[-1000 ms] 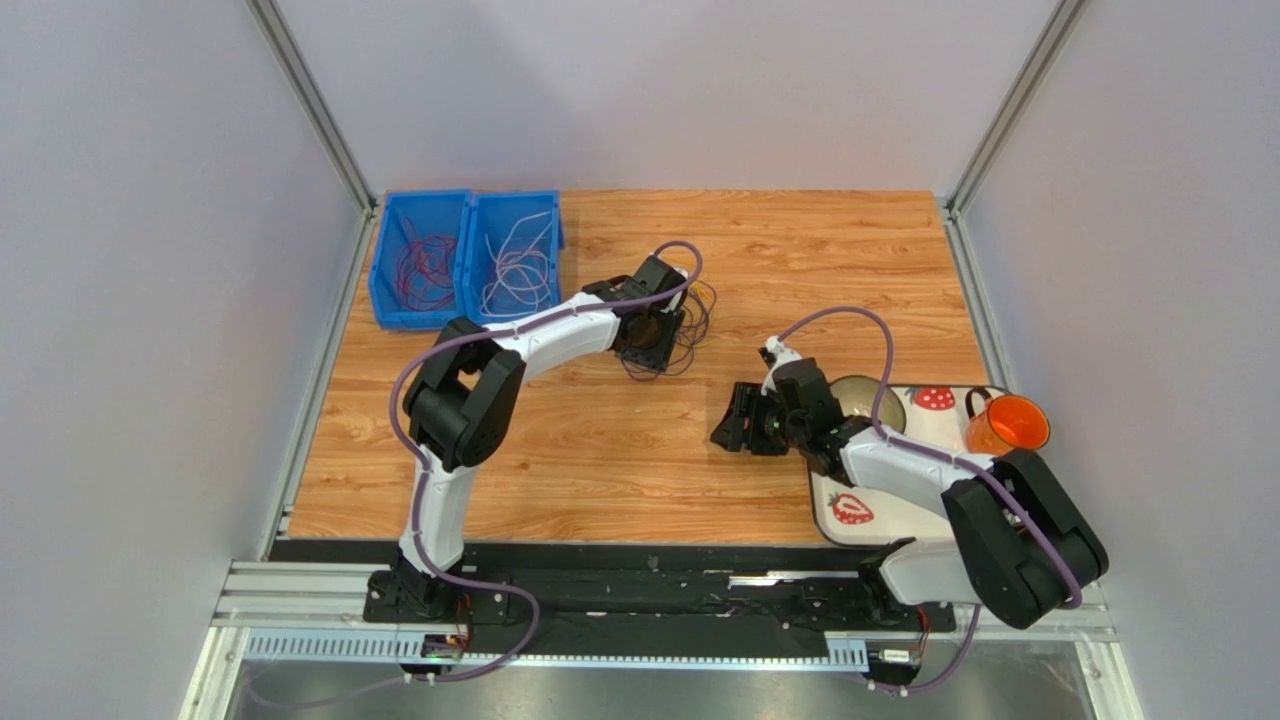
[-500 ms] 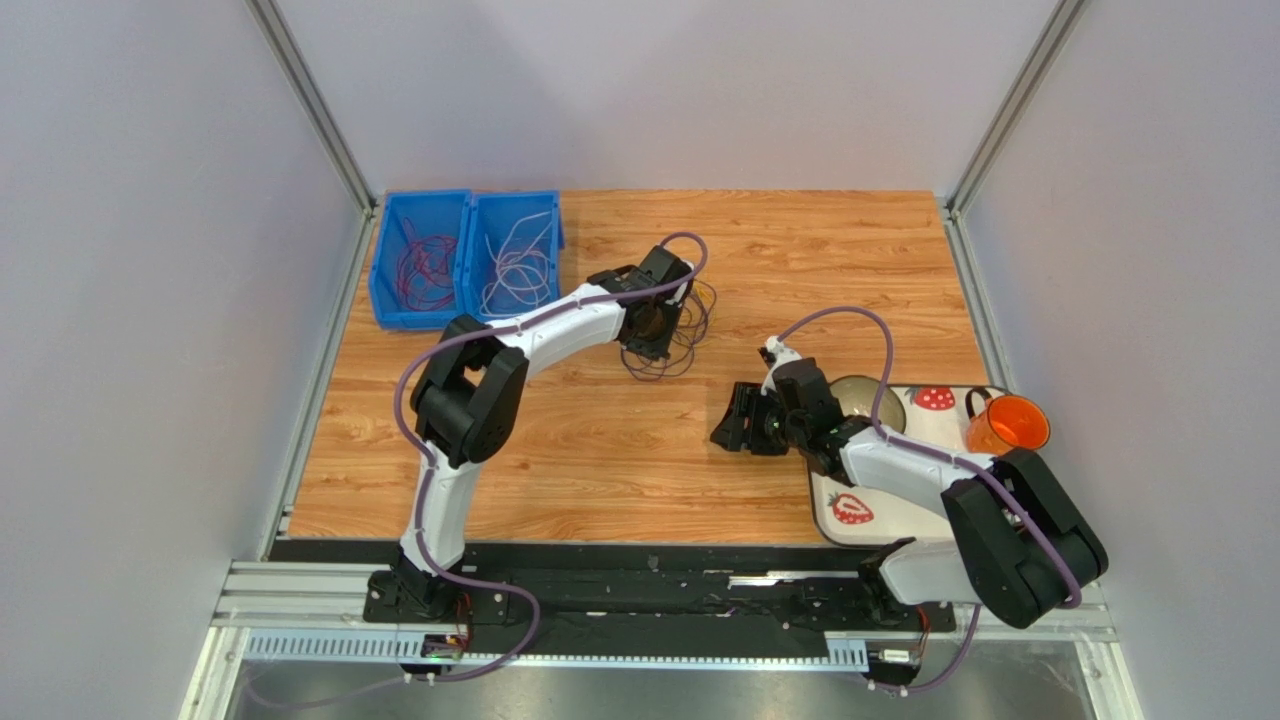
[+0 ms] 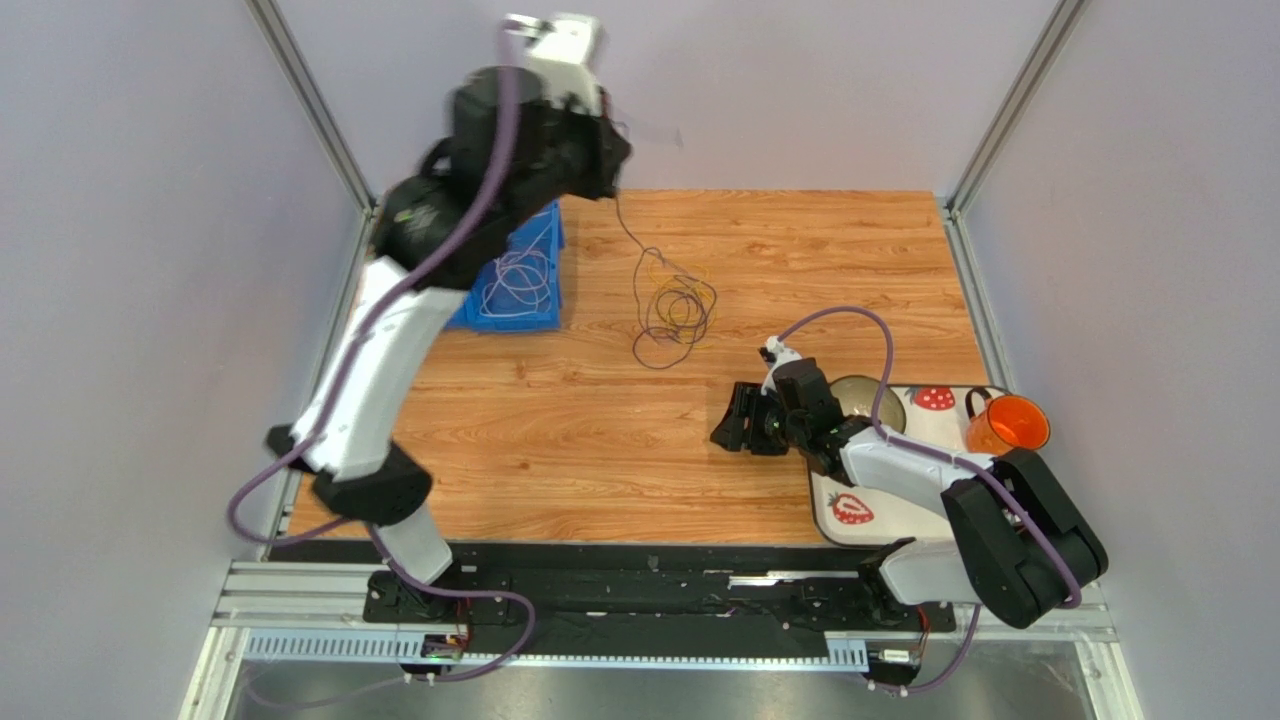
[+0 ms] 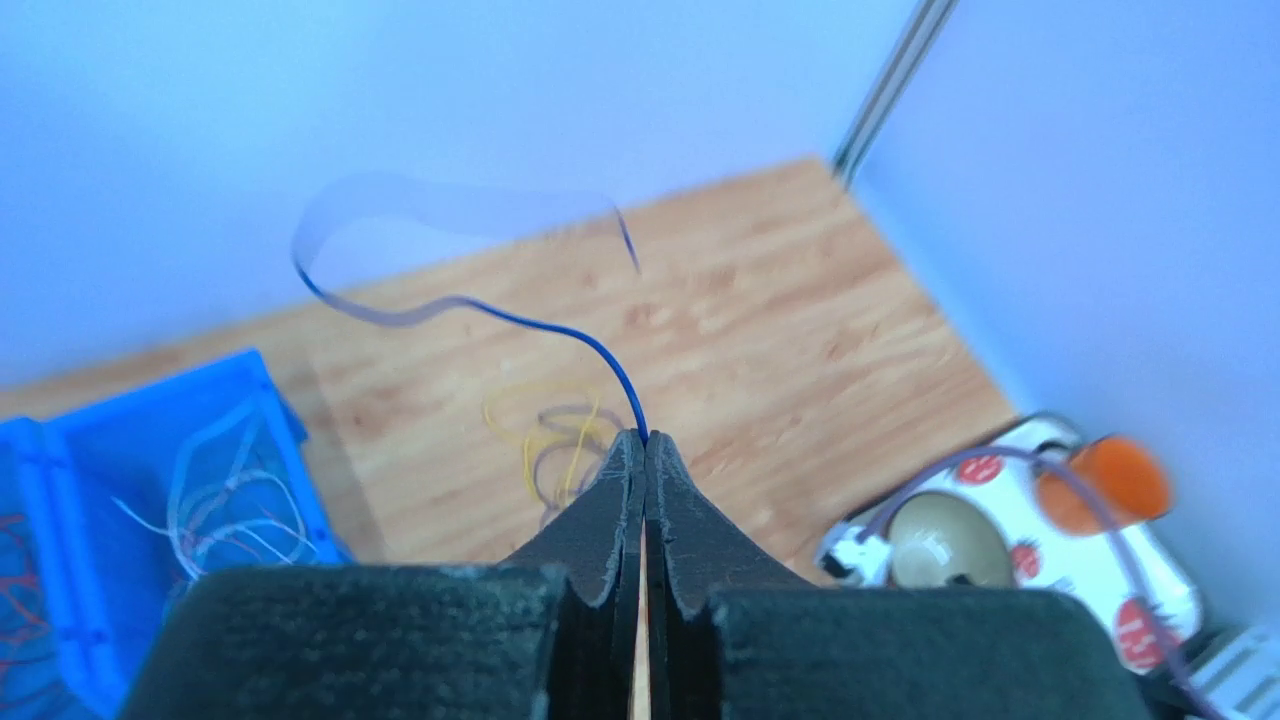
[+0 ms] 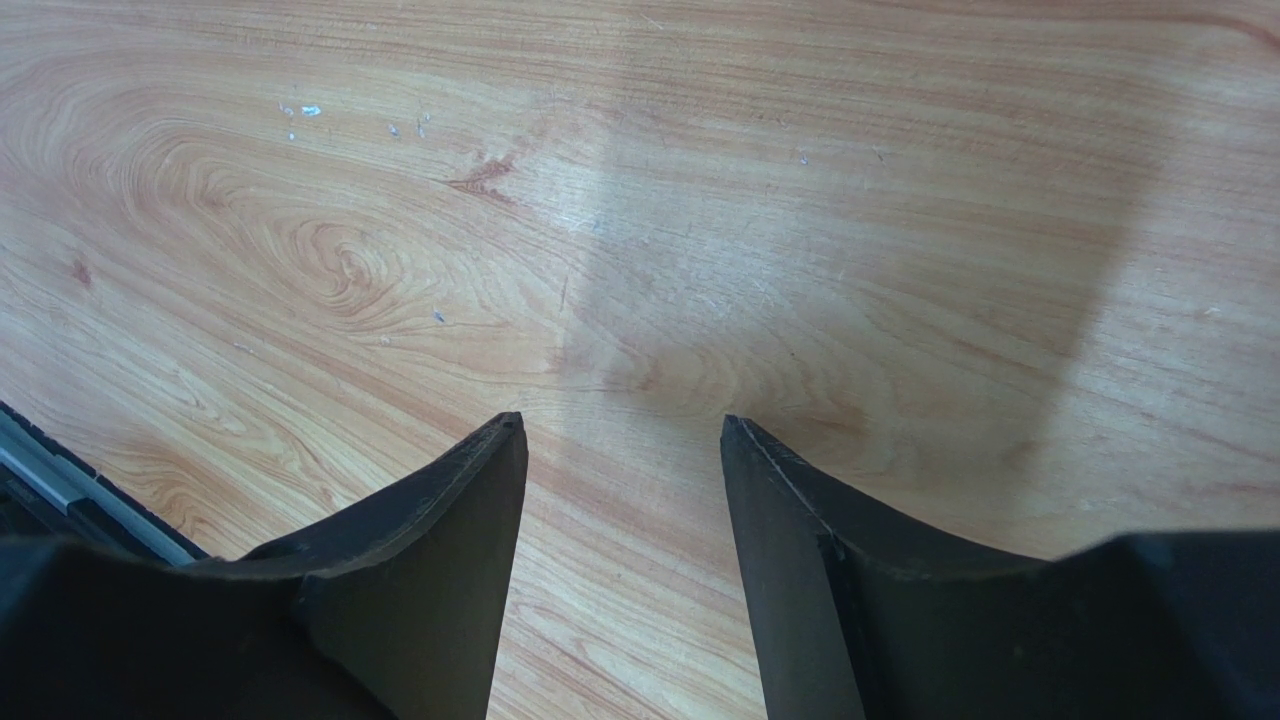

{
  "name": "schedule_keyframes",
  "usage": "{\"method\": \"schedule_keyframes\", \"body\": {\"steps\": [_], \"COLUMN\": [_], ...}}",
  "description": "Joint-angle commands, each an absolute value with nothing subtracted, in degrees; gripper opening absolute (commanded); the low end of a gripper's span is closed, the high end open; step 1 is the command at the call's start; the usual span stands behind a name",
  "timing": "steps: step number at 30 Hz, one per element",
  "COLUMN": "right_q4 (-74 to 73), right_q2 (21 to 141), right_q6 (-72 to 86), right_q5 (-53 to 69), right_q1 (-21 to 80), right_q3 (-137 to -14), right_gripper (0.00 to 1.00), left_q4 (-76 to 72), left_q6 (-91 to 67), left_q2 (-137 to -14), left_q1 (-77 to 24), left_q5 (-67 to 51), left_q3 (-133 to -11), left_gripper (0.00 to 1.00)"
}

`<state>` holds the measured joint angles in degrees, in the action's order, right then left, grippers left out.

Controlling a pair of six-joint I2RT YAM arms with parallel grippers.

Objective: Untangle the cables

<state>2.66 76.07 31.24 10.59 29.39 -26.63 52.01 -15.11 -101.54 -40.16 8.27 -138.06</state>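
Lifting off the worktop [image 3: 781,240] within the last second, the left claw [image 3: 601,162] now hangs high over the cable heap. It is pressed together on a single blue strand [image 4: 496,311] that it was only reaching into the heap for before. That looks like the first pull of a separation. The cables [image 3: 672,311] remain on the wood just right of the bin as a loose knot of dark, yellow and purple loops, one thin line trailing up to the claw. Whether the strand is coming free or dragging its neighbours I cannot tell. The right claw [image 3: 739,420], farther right of the bin, stands spread over bare wood, holding nothing.
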Motion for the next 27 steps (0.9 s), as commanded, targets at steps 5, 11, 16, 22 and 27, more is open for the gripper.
{"method": "schedule_keyframes", "body": {"steps": [5,11,16,22,27], "right_q4": [2.29,-3.94,-10.62,-14.85,-15.12], "right_q2": [74.45,68.74,61.97,61.78,68.71], "right_q6": [30.76,31.55,32.43,32.08,33.04], "right_q5": [9.76,8.79,8.18,10.97,14.5], "right_q1": [29.18,29.35,29.18,29.44,31.11], "right_q3": [-25.67,-26.8,-30.84,-36.73,-43.06], "right_gripper": [0.58,0.58,0.6,0.62,0.63], "left_q4": [50.54,45.44,41.05,39.64,41.04], "left_q6": [-17.48,-24.51,-28.47,-30.06,-29.1], "left_q2": [-85.37,-74.91,-70.23,-68.3,-67.15], "left_q1": [-40.52,-40.52,-40.52,-40.52,-40.52], "left_q5": [8.97,5.19,1.76,0.35,0.44], "left_q3": [-113.8,-86.55,-71.47,-64.87,-66.44], "left_gripper": [0.0,0.0,0.0,0.0,0.0]}}
